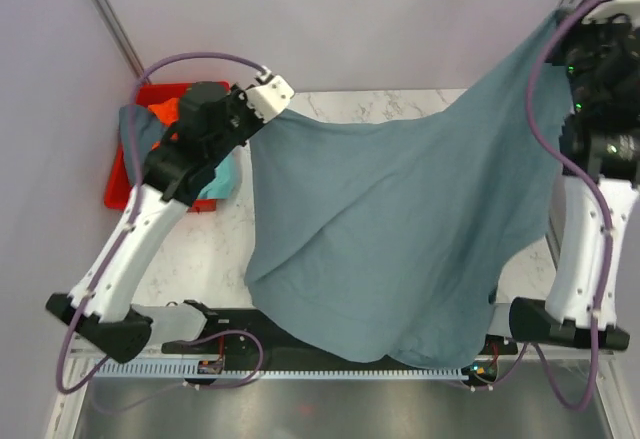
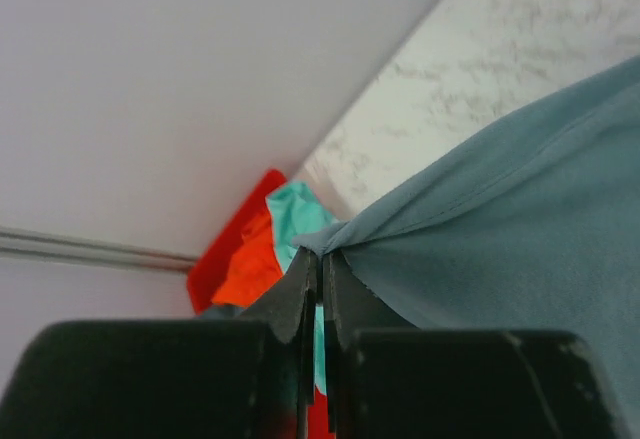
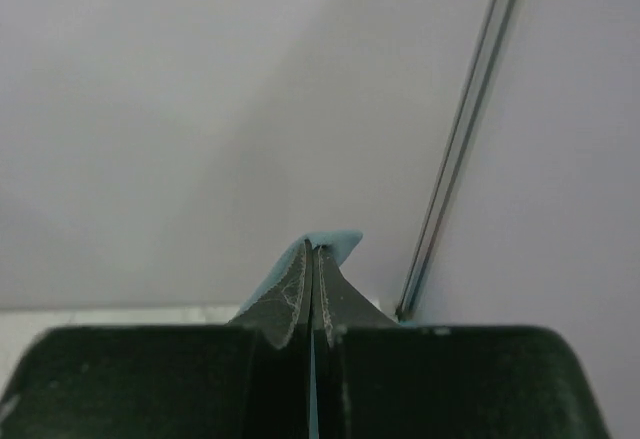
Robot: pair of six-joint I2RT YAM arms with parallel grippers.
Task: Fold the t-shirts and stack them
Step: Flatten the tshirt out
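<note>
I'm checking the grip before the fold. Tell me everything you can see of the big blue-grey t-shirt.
The blue-grey t-shirt is soft, plain cloth with a stitched seam along one edge. It hangs spread and wrinkled between the arms: the left hand pinches one corner above the far side of the table, the right hand pinches another, raised higher. Its lower part drapes over the near table edge.

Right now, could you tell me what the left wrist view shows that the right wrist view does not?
Only the left wrist view: the red bin with an orange shirt and a teal shirt in it, and a broad spread of the blue-grey shirt. Both: the table, a thin metal pole against the bare wall, and a gripper shut on an edge of that blue-grey shirt, the left gripper and the right gripper alike.
</note>
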